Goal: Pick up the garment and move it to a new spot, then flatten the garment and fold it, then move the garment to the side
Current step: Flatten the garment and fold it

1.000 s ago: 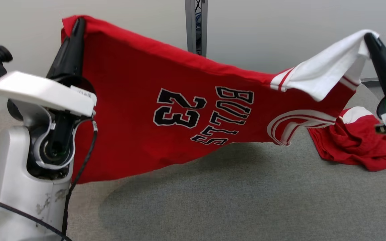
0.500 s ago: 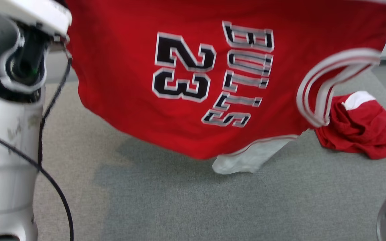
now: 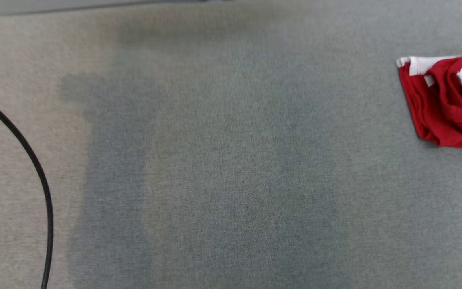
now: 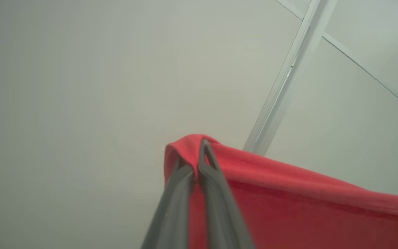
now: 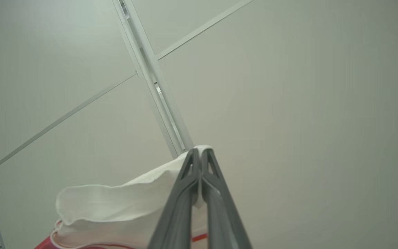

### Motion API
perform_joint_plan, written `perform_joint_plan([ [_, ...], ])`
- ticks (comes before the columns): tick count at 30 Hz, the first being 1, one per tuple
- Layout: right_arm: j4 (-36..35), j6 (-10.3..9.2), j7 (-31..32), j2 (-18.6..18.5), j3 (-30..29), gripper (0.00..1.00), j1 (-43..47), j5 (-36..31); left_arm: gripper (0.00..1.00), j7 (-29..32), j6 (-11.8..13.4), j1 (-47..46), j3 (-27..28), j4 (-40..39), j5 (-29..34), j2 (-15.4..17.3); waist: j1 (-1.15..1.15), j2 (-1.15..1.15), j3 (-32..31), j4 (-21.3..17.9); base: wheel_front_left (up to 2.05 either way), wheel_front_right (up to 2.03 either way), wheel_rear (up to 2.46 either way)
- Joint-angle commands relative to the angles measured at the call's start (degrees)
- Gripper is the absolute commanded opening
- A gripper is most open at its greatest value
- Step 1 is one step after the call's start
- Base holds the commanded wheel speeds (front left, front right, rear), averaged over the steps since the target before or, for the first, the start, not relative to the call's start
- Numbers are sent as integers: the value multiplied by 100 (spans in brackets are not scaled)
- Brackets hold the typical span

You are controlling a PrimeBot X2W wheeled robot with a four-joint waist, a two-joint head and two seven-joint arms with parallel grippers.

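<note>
In the left wrist view my left gripper point(image 4: 197, 152) is shut on a folded red edge of the garment point(image 4: 306, 207), which stretches away to the lower right in front of a pale wall. The right wrist view has my right gripper point(image 5: 199, 153) shut on the garment's white sleeve point(image 5: 116, 204), with a sliver of red and striped trim at the bottom edge. Both grippers hold the cloth up in the air.
The head view looks down on a grey felt table point(image 3: 231, 160). A second crumpled red and white garment point(image 3: 447, 104) lies at its right edge. A black cable point(image 3: 34, 168) curves along the left. A metal post point(image 4: 282, 86) stands between the wall panels.
The head camera has tipped down onto the table, so the stretched red jersey and both arms have passed out of its top edge. Both grips look unchanged.
</note>
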Motion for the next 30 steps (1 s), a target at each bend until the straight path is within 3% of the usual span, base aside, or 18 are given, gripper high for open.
perform_joint_plan([
  [1,135,-2,-187,-38,-7,0,-84,-21,0,-168,-53,-109,26,117,71,97,0,0,378,-114,0,0,0],
  [7,1112,-3,-1214,-45,349,0,-628,150,0,-1292,-585,-729,-7,800,337,335,0,0,942,-325,0,0,0],
  [13,1595,-2,-1530,-46,1433,0,-538,982,0,-1592,-922,-725,221,1193,431,452,0,0,1409,-459,0,0,0],
  [18,1470,-1,-1623,-43,2314,0,-254,1591,0,-1603,-1126,-482,530,1067,594,422,0,0,1560,-454,0,0,0],
  [24,1223,-1,-1589,-27,2784,0,46,1905,0,-1604,-1455,-222,794,969,561,284,0,0,1527,-337,0,0,0],
  [30,220,-1,-1207,-476,3310,0,1112,2497,0,-1592,-1726,497,693,904,317,189,0,0,1133,-134,0,0,0],
])
